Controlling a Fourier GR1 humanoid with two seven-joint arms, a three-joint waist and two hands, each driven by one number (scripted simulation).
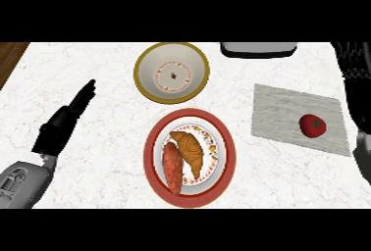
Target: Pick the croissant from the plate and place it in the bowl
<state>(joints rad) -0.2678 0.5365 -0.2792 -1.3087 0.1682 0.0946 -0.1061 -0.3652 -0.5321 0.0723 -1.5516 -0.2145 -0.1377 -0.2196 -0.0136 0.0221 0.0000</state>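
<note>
head view | left hand (66, 116) at the view's left, fingers straight, holding nothing | right hand partly in view at the right edge | croissant (191, 147) on red-rimmed plate (156, 166) beside a reddish sweet potato | bowl (147, 81) just beyond plate | tomato (313, 125) on grey mat (279, 115)

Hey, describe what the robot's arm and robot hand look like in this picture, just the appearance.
At the lower left, the left robot hand is matte black, slim and tapering to narrow fingers. It joins a glossy light grey forearm with a rounded shell and darker recessed slots. No cables or markings show. At the right edge only a dark, shadowy part of the right robot hand shows.
</note>
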